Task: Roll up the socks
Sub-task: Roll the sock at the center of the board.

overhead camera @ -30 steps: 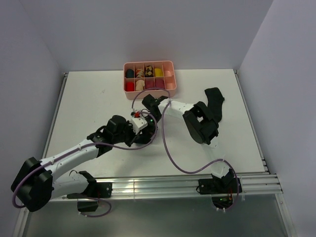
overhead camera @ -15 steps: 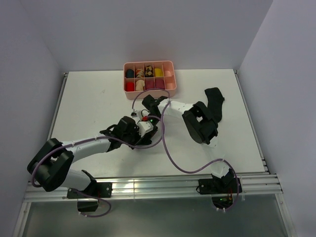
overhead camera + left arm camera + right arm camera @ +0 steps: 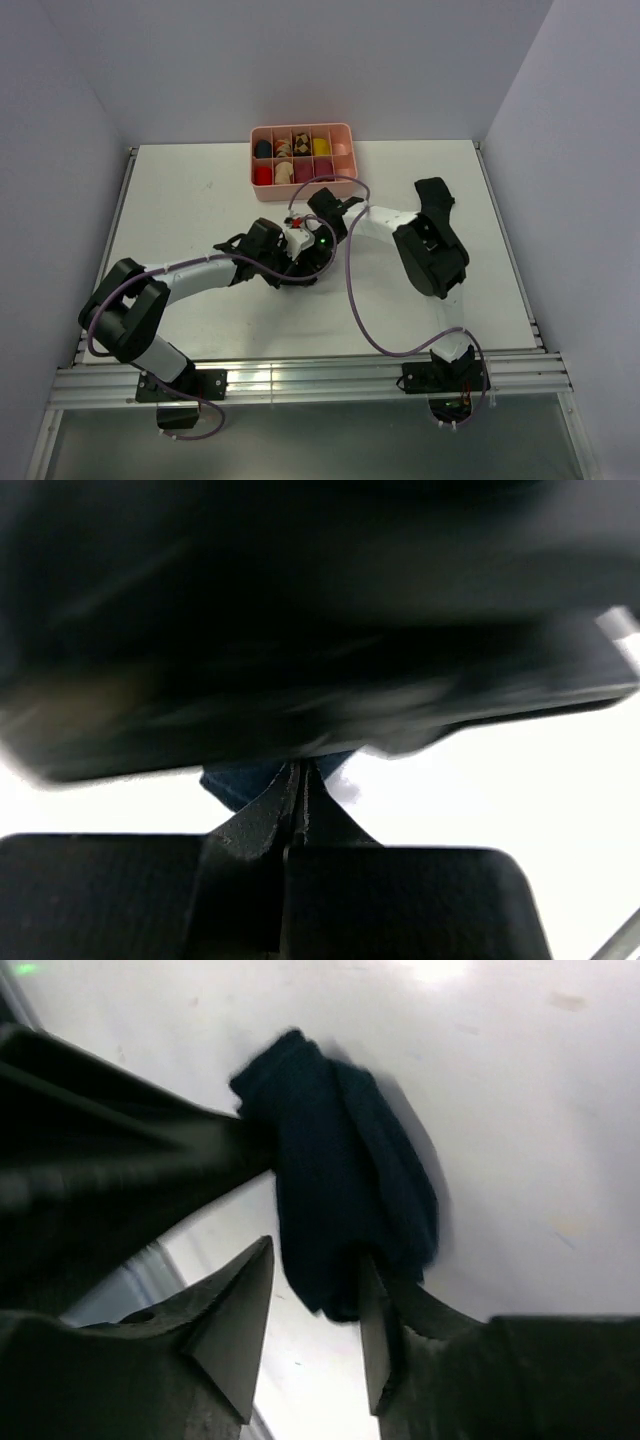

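As you work the roll at mid-frame, table [image 3: 180,200]: white, and both arms meet over its centre.
Right arm [image 3: 430,250]: elbow folded right of centre, forearm reaching up-left toward the tray, wrist dipped low.
Left arm [image 3: 190,275]: elbow down at lower left, forearm stretched long and flat toward the centre.
Pink tray [image 3: 300,128]: top centre, coloured bundles in its compartments, clear of the action.
Loose black sock [image 3: 436,192]: upper right, partly hidden behind the right arm.
Dark sock [image 3: 350,1190]: bunched into a fat fold on the table, its lower end in the gap between the right fingers.
Right gripper [image 3: 315,1260]: spread, not clamped on anything.
Left gripper [image 3: 298,770]: pressed together at the bundle's upper-left edge; you can't tell whether it nips cloth.
Step in hand: tightening the roll, I'd judge. Let the left tip pin the edge, and close your right squarely on the thick middle so the layers don't spring open.
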`<state>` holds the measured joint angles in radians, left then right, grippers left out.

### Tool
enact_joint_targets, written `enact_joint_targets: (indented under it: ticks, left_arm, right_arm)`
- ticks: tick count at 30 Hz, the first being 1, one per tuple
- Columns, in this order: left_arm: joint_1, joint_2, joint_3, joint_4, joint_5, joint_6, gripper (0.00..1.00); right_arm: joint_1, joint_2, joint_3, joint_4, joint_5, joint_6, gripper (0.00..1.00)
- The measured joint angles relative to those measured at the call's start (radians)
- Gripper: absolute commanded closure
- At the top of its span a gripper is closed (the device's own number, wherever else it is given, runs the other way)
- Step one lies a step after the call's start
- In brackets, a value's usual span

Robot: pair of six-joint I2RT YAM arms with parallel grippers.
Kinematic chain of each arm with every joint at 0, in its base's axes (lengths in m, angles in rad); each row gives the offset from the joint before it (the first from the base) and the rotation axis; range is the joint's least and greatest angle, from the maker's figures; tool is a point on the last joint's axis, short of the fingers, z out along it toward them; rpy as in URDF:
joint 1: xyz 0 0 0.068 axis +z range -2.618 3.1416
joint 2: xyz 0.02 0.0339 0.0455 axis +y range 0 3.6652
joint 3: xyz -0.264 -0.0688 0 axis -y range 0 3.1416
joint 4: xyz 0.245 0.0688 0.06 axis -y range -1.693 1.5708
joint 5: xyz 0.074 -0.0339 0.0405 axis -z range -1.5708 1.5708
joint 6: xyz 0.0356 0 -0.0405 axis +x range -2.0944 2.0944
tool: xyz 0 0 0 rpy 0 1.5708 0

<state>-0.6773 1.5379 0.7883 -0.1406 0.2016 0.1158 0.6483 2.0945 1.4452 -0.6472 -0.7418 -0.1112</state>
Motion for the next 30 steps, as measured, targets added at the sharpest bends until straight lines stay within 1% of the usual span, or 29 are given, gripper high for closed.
enact_joint_targets:
  ticks: [8,13,16,17,19,21,23,27,30]
  left_arm:
    - [0.122,0.090,0.125,-0.076,0.140,-0.077,0.99]
    - [0.158,0.170,0.221,-0.156,0.247,-0.094,0.99]
    - [0.177,0.226,0.269,-0.207,0.301,-0.095,0.99]
    - [0.185,0.249,0.288,-0.226,0.322,-0.094,0.99]
    - [0.203,0.292,0.327,-0.271,0.360,-0.093,0.99]
    - [0.221,0.331,0.367,-0.312,0.401,-0.091,0.99]
    - [0.239,0.370,0.406,-0.356,0.436,-0.090,0.99]
    - [0.265,0.404,0.441,-0.399,0.488,-0.091,0.99]
    - [0.286,0.409,0.452,-0.426,0.508,-0.090,0.99]
  right_arm:
    - [-0.076,-0.263,-0.254,0.252,0.185,0.114,0.50]
    - [-0.084,-0.423,-0.441,0.435,0.286,0.159,0.49]
    - [-0.084,-0.524,-0.552,0.528,0.341,0.163,0.47]
    - [-0.083,-0.551,-0.579,0.555,0.357,0.159,0.45]
    - [-0.081,-0.589,-0.613,0.600,0.380,0.137,0.44]
    - [-0.072,-0.612,-0.626,0.636,0.396,0.104,0.40]
    - [-0.040,-0.624,-0.628,0.663,0.426,0.058,0.38]
    - [0.072,-0.620,-0.616,0.668,0.499,-0.038,0.37]
    - [0.152,-0.581,-0.572,0.654,0.562,-0.109,0.36]
